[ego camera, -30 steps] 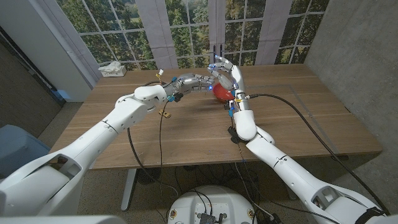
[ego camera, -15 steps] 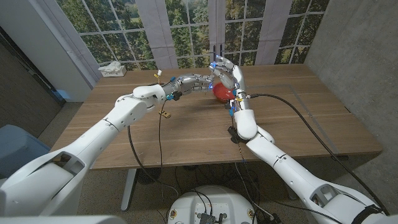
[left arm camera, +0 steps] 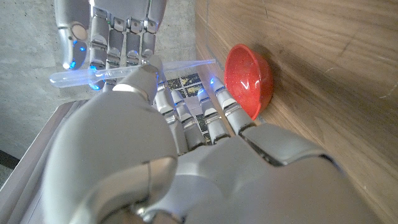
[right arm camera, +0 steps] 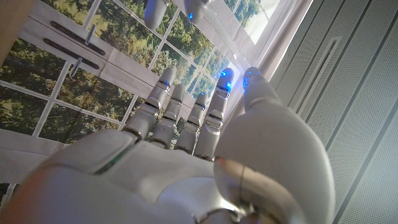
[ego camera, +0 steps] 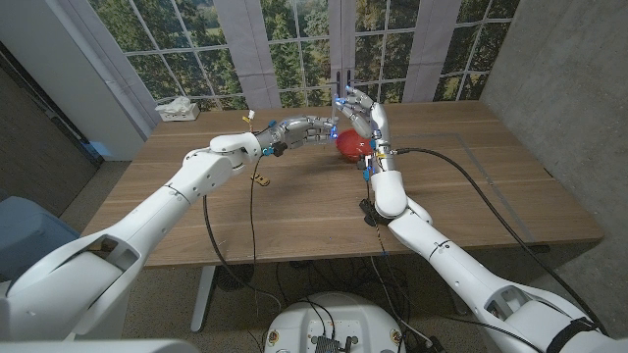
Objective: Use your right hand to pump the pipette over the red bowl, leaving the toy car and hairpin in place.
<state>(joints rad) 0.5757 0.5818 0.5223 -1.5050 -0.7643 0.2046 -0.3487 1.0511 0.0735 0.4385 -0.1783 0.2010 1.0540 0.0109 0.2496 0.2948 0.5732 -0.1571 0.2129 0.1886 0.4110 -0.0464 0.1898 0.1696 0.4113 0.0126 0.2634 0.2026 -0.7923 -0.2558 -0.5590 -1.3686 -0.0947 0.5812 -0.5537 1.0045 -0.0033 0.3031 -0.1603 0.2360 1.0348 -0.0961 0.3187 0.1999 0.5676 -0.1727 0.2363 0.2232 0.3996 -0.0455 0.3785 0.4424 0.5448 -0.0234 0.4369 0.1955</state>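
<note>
Nearest the robot, a small yellow thing (ego camera: 261, 179) lies on the wooden table (ego camera: 294, 206) under the left forearm; it is too small to tell whether it is the hairpin or the toy car. Beyond it, at mid-table, both hands meet over the red bowl (ego camera: 351, 145).

The left hand (ego camera: 306, 128) reaches across from the left and pinches the clear pipette (left arm camera: 118, 73) between thumb and fingers; the left wrist view shows the tube lying crosswise, with the bowl on the table just beyond it. The right hand (ego camera: 359, 114) stands upright facing it with fingers spread; it grasps nothing, though its fingertips (left arm camera: 93, 34) sit right against the tube.

By the look of it the pipette is at the handover stage: lifted and brought to the bowl, but the right hand has not yet taken it, and the pumping remains to be done.

Against the frames a second and half a second ago, the right hand has drawn slightly up and back, uncovering more of the bowl, while the left hand has stayed roughly where it was.
</note>
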